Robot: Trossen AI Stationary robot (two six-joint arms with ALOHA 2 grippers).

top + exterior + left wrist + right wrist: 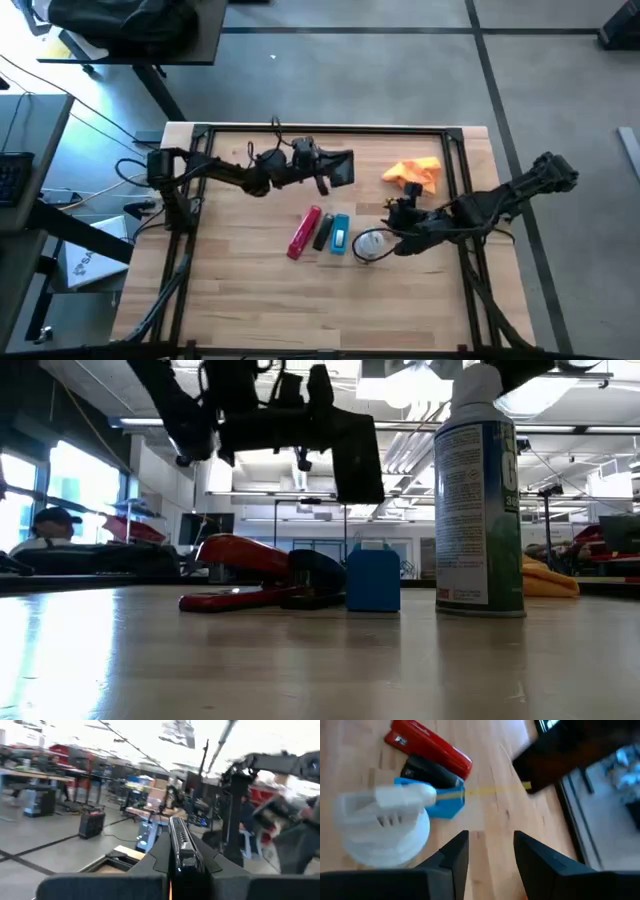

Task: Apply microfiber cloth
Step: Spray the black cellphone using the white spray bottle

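1. The right tool [403, 212] hangs just above the spray bottle [371, 244], its fingers [455, 857] apart and gripping nothing.
2. Left of the bottle lie a blue block [340, 234], a black piece [323, 232] and a red stapler [304, 232] in a row on the tabletop [250, 290].
3. The orange cloth [415, 173] lies crumpled at the far right, beyond the right tool and apart from it.
4. The left tool [340, 168] hovers over the far middle, fingers [181, 842] closed on a black object.
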